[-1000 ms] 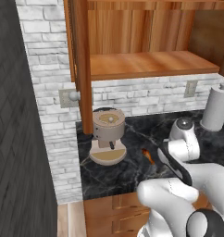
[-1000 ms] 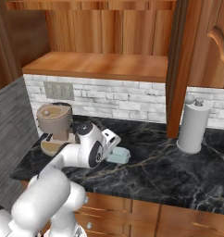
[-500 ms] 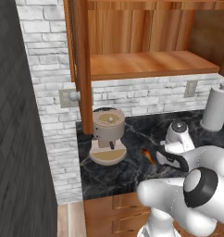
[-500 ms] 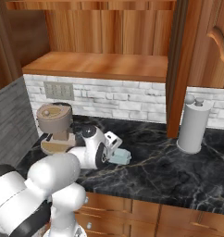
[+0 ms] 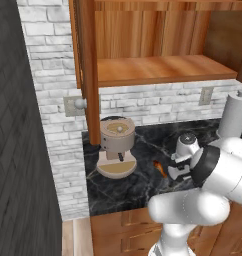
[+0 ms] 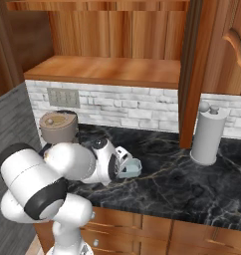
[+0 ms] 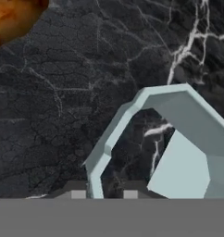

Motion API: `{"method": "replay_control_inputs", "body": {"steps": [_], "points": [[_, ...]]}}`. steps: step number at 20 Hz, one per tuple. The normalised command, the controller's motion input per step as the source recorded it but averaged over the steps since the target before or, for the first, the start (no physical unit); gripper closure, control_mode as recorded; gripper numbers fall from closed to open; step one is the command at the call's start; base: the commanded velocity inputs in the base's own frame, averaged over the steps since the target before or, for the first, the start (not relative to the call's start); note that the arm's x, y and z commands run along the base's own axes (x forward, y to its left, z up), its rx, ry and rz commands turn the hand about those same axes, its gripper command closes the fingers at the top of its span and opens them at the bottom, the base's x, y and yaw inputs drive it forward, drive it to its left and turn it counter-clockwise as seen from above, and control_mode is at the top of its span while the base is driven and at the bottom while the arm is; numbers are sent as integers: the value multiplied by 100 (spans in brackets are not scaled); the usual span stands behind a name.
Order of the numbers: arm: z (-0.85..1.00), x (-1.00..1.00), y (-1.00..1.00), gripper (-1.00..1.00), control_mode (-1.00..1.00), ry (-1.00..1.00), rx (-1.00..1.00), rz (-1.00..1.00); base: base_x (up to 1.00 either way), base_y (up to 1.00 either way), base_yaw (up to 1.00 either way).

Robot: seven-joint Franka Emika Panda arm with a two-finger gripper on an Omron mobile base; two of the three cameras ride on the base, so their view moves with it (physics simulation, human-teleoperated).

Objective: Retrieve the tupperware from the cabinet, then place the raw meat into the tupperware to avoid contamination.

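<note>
Gripper (image 7: 103, 192) clamped on tupperware (image 7: 178, 139) rim, raw meat (image 7: 14, 16) cropped by frame corner

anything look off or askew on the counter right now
The tupperware is not sitting flat: the fingers pinch its rim and it hangs tilted just over the black counter. The raw meat lies bare on the stone beside it, not in the tub. The coffee machine and paper towel roll stand upright.
</note>
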Motion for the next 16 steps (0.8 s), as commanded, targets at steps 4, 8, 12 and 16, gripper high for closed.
{"method": "replay_control_inputs", "body": {"steps": [4, 8, 12, 16], "points": [[-15, 5, 0, 100, -100, 3, 0, 0, 0, 0, 0], [-16, 1, 0, 100, -100, 0, 0, 0, 0, 0, 0], [-2, 0, 0, -100, -100, 0, 0, 0, 0, 0, 0], [0, 0, 0, -100, -100, 0, 0, 0, 0, 0, 0]]}}
